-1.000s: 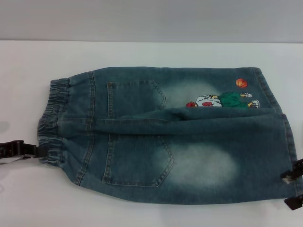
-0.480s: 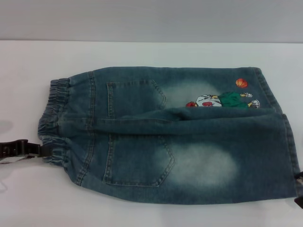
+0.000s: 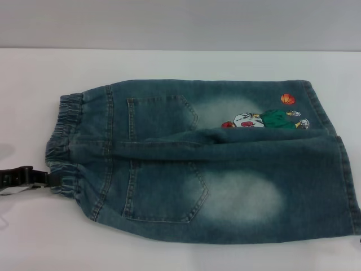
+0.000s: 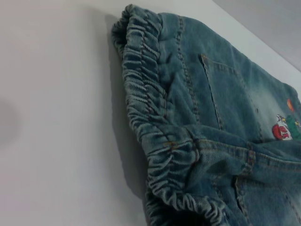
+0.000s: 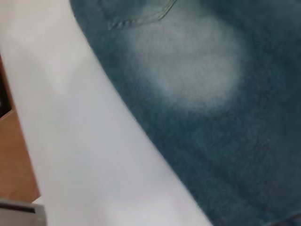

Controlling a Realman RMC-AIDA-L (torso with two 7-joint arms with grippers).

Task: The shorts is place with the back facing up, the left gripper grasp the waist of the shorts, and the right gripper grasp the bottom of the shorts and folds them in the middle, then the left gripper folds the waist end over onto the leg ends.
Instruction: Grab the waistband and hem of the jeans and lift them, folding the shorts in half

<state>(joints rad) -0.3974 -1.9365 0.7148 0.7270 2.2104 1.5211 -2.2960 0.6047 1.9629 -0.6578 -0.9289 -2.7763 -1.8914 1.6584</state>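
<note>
Left tool (image 3: 34,178) sat right at the gathered waistband (image 3: 62,144), clamped on it, with the shorts (image 3: 214,169) lying flat, back up, across the white bench (image 3: 169,65), hems (image 3: 344,169) to the right.

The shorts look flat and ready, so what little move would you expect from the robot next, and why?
Probably the left hand keeps its hold on the gathered waistband. It sits at the near corner of that band, and the shorts lie flat, back pockets up, not yet folded. The right hand is out of view, but I'd expect it to act first, moving to the hem.
</note>
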